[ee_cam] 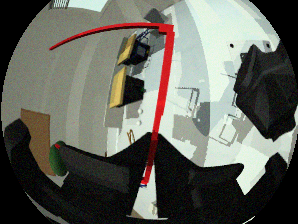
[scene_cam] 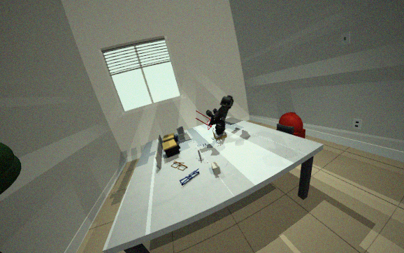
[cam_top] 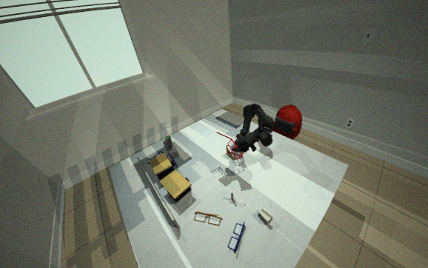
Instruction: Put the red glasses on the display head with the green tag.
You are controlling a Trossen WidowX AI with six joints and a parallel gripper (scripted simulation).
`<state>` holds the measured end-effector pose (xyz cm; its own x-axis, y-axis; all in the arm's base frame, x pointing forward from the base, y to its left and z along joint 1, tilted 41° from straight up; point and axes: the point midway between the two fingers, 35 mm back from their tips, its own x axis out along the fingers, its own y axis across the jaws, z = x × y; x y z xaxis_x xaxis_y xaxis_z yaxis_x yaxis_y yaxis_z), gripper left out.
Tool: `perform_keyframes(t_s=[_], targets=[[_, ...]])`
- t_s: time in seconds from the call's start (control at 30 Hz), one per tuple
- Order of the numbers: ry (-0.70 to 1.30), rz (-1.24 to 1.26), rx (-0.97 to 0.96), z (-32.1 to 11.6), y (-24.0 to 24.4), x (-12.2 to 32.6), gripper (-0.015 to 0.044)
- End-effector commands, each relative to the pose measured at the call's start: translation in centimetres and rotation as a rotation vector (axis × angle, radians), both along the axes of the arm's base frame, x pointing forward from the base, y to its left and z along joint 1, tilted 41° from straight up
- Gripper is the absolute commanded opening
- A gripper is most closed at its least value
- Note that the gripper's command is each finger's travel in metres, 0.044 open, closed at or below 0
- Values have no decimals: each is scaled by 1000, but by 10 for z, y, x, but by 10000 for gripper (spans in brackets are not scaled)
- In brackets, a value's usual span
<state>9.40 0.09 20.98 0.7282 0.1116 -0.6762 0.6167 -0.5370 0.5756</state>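
Note:
The red glasses (cam_top: pixel 240 154) (scene_cam: pixel 210 125) (ee_cam: pixel 162 92) are held in the air by the frame front, temples pointing toward the window side. My gripper (cam_top: pixel 237 149) (scene_cam: pixel 211 122) (ee_cam: pixel 153 136) is shut on them, well to the right of the heads. Two yellow-topped dark blocks appear to be the display heads. The nearer head (cam_top: pixel 175 183) (scene_cam: pixel 170 144) (ee_cam: pixel 118 87) shows a small green spot in the wrist view, probably the tag. The farther head (cam_top: pixel 160 163) (ee_cam: pixel 127 49) has dark blue thin parts around it. Noses and ears are too small to make out.
A long upright panel (cam_top: pixel 159 196) (scene_cam: pixel 159 154) stands beside the heads. Brown glasses (cam_top: pixel 208 218) (scene_cam: pixel 179 165), blue glasses (cam_top: pixel 235 239) (scene_cam: pixel 189 179), a small upright stand (cam_top: pixel 232 198) and a beige block (cam_top: pixel 265 216) (scene_cam: pixel 215 168) are on the table. A grey object (cam_top: pixel 168 143) stands behind the heads.

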Motion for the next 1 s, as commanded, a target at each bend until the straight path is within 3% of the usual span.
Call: perform_keyframes(t_s=[0.0, 0.5, 0.97], targets=[[44, 30, -64, 1, 6, 3, 0], [257, 153, -258, -7, 22, 23, 0], [459, 294, -325, -22, 28, 50, 0]])
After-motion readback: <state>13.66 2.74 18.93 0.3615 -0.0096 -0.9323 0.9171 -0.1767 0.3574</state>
